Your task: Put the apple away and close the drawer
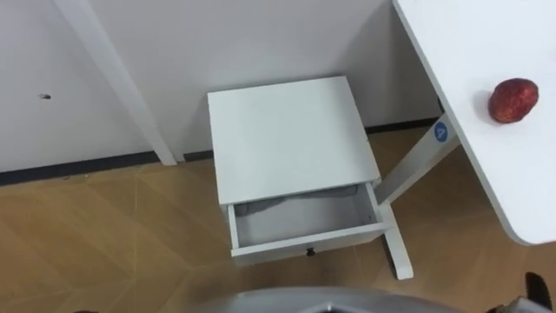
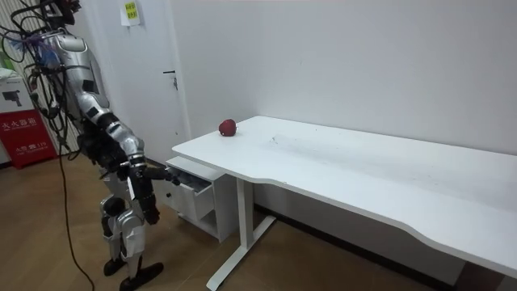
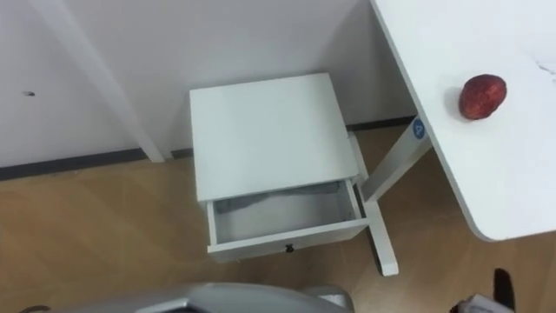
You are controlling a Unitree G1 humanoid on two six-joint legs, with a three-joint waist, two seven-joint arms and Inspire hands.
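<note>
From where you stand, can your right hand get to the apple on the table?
Probably yes. The apple lies alone near the corner of the table on your right. The right hand hangs lower, by the open drawer, so it must rise over the edge.

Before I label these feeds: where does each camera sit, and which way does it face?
Left eye view: on the robot's head, looking down at the open drawer, apple on the table at right; its torso edges in below.
Right eye view: same head, same scene, slightly aside.
Room view: off to the robot's right, showing the whole robot, right hand toward the drawer.
</note>
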